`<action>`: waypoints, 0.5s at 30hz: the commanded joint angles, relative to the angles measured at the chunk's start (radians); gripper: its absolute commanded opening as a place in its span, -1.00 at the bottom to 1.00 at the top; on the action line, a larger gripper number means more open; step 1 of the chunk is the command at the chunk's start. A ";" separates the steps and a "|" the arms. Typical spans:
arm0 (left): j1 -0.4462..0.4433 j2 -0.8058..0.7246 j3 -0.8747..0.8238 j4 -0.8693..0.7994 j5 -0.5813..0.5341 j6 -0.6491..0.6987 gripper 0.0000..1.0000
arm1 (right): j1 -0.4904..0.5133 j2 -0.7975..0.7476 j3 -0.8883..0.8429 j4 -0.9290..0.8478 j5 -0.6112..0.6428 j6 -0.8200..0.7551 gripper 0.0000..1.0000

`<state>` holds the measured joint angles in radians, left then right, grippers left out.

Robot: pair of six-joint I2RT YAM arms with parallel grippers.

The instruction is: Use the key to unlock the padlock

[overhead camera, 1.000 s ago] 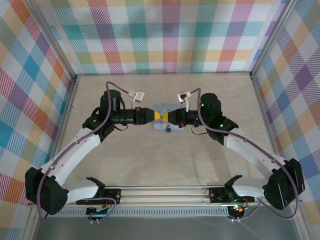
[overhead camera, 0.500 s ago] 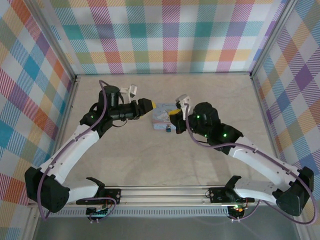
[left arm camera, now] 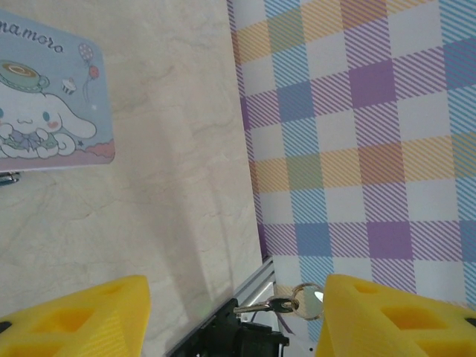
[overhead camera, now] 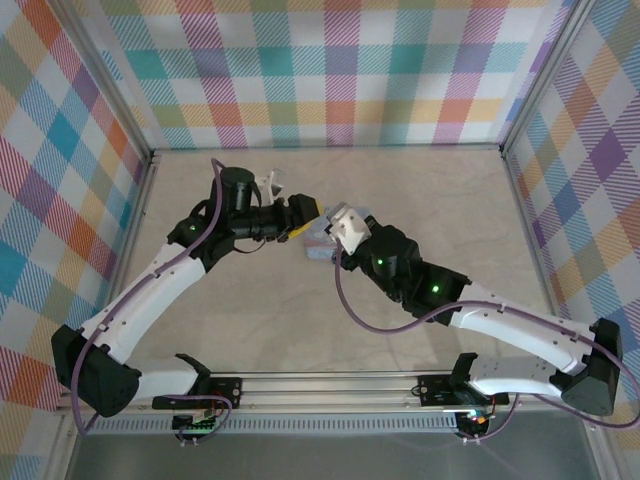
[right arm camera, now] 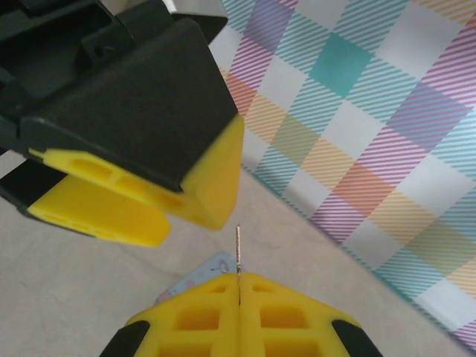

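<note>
My right gripper [right arm camera: 239, 277] is shut on the key [right arm camera: 238, 251], whose thin metal blade sticks up from between the yellow fingers toward the left gripper's fingers [right arm camera: 212, 167]. From above, the right gripper [overhead camera: 333, 228] sits over the tin, close to the left gripper [overhead camera: 310, 213]. My left gripper [left arm camera: 234, 290] stands open with nothing clamped. Low in its gap a small silver key on a ring [left arm camera: 282, 303] shows, with the ring beside the right finger [left arm camera: 387, 320]. The padlock is hidden beneath my right wrist.
The pastel cartoon tin [left arm camera: 44, 97] [overhead camera: 316, 248] lies flat on the marble-look table [overhead camera: 300, 320], partly covered by both grippers. A dark metal bit [left arm camera: 6, 178] pokes in beside it, too little to identify. Checked walls and an aluminium frame [left arm camera: 253, 286] enclose the workspace.
The two grippers met tip to tip over the tin; since then the left jaws have opened and drawn back. The right gripper has turned nearly in place, staying shut.
</note>
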<state>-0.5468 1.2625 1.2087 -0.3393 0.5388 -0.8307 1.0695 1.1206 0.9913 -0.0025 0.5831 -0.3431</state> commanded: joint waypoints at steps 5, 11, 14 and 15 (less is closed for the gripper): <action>-0.021 -0.009 0.052 -0.010 -0.022 -0.054 0.33 | 0.018 0.041 0.021 0.052 0.073 -0.081 -1.00; -0.028 -0.014 0.054 -0.010 -0.033 -0.072 0.25 | 0.037 0.071 0.032 0.082 0.093 -0.112 -1.00; -0.033 -0.007 0.060 -0.012 -0.038 -0.076 0.15 | 0.049 0.102 0.042 0.094 0.107 -0.135 -1.00; -0.035 -0.004 0.064 -0.015 -0.042 -0.076 0.11 | 0.053 0.111 0.046 0.098 0.113 -0.145 -1.00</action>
<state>-0.5694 1.2633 1.2335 -0.3401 0.5056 -0.8875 1.1076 1.2095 1.0008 0.0353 0.6598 -0.4446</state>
